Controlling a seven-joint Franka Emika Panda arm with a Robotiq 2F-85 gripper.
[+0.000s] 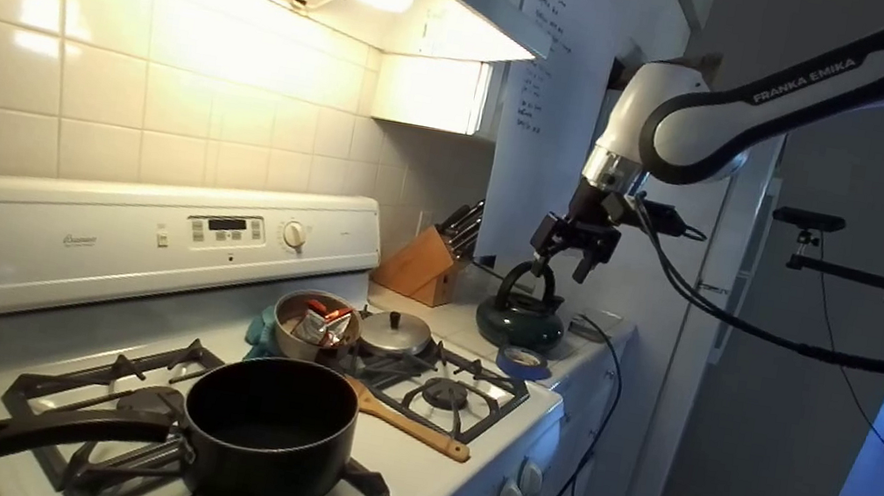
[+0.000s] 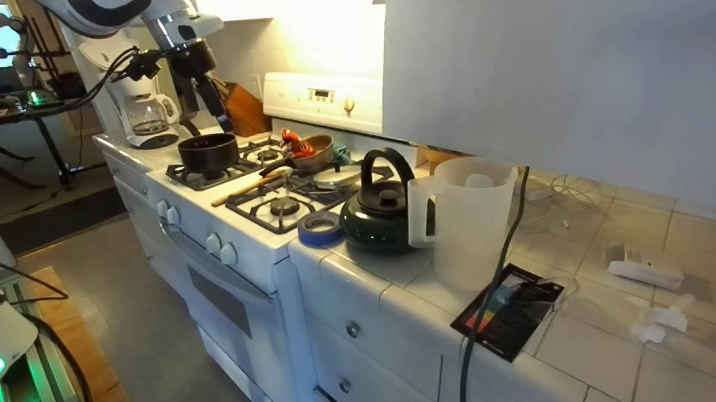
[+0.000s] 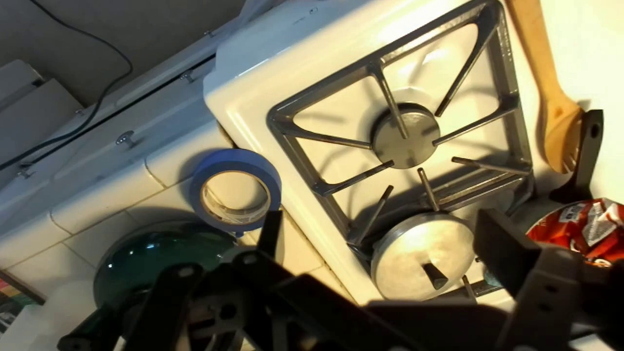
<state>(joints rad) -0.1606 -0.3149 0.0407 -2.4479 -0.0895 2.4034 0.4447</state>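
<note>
My gripper (image 3: 382,226) stands open with nothing between its fingers. In the wrist view, a silver lid (image 3: 419,258) with a black knob lies below the gap, on the stove's rear grate. A dark green kettle (image 3: 161,253) is partly hidden by the left finger, and a roll of blue tape (image 3: 234,190) sits beside it on the counter. In an exterior view the gripper (image 1: 561,269) hangs in the air, overlapping the handle of the kettle (image 1: 519,322); contact cannot be judged there. In an exterior view the gripper (image 2: 224,123) appears well apart from the kettle (image 2: 379,218).
A black saucepan (image 1: 266,433) rests on the stove's grates, near a wooden slotted spatula (image 1: 413,427). A smaller pan (image 1: 298,347) holds red wrappers (image 1: 324,322). A knife block (image 1: 417,266) stands behind. A translucent pitcher (image 2: 472,223) is beside the kettle, with a hanging cable (image 2: 494,286) in front.
</note>
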